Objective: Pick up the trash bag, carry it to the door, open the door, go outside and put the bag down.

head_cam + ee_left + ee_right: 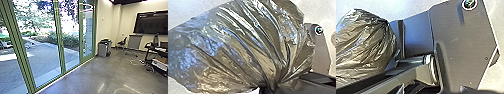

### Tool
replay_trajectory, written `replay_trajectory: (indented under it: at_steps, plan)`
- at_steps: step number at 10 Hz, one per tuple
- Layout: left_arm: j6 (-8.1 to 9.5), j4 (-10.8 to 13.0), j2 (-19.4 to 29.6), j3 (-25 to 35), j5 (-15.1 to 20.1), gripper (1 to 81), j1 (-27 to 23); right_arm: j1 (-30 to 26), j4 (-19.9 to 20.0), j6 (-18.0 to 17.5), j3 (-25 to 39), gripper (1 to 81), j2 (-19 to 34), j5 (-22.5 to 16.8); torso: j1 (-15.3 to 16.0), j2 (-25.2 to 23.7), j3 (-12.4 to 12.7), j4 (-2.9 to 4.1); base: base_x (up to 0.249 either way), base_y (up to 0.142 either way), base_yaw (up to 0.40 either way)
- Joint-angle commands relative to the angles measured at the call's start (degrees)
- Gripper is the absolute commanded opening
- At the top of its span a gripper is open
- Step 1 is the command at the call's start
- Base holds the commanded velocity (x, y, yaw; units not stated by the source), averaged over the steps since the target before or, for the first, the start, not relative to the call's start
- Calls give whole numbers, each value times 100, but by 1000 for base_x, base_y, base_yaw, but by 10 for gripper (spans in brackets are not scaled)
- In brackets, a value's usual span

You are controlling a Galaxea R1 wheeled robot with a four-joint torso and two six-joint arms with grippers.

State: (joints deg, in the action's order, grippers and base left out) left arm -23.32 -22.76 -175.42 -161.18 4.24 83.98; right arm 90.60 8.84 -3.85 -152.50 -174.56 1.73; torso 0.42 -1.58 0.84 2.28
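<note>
apparently the pick-up is done, for the trash bag (243, 45) is held by the left gripper (270, 87), whose jaws look closed on its gathered neck, with the folds drawn together there and the fuller part spread out beyond; how the jaws on the right arm stand cannot be told. the carrying is judged to be unfinished, since the robot is placed indoors, on the smooth grey floor (100, 75), with the green-framed glass wall (58, 32) alongside. the paved yard (45, 60) is seen through the panes, so the crossing to the outside is not yet made. no gap can be made out in the glazing, and which part of it might be the door cannot be told for sure; the opening is therefore counted as left to do. the way out also has to be taken and the bag set down outside, and for all of that a firm hold on the neck is needed, as the thin plastic might be torn if it is caught on a frame
</note>
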Motion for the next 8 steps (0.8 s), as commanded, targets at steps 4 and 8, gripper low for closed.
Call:
replay_trajectory:
  at_steps: [4,8]
  plan:
    - [-32,17,-37,-1,340,10,-377,-275,-58,16,20,811,-12,-323,-2,2,0,0,165,-81,0]
    - [-32,17,-37,-1,332,10,-369,-274,-58,16,20,811,-12,-314,-2,2,0,0,166,-86,0]
